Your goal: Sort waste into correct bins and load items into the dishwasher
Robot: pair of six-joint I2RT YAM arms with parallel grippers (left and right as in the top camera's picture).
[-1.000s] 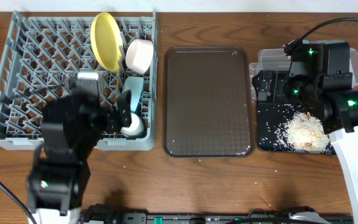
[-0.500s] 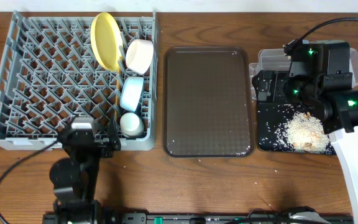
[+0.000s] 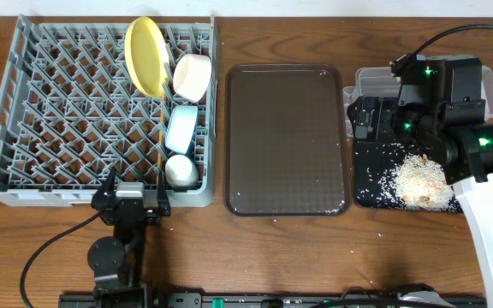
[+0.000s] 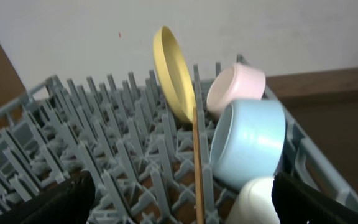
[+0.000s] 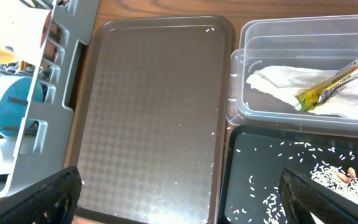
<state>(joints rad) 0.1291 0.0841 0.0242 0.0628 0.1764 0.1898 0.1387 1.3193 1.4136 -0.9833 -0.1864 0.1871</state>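
The grey dish rack (image 3: 24,111) holds the yellow plate (image 3: 146,56) on edge, the white bowl (image 3: 192,75), the light blue bowl (image 3: 182,128), the white cup (image 3: 181,169) and the chopsticks (image 3: 160,137). My left gripper (image 3: 131,204) is open and empty, just in front of the rack's near wall. The left wrist view shows the plate (image 4: 173,74), blue bowl (image 4: 247,143) and a chopstick (image 4: 198,162). My right gripper (image 5: 179,199) is open and empty above the black tray (image 5: 260,186), which holds rice (image 5: 334,171). The clear tub (image 5: 291,37) holds the napkin (image 5: 278,84) and sachet (image 5: 331,84).
The dark brown serving tray (image 3: 285,137) lies bare between the rack and the bins. A few rice grains lie scattered on the black tray (image 3: 371,184) near the pile (image 3: 418,180). The clear tub (image 3: 371,79) sits behind it, partly under my right arm.
My left arm has drawn back from over the rack and now sits low in front of the rack. The right arm has not moved.
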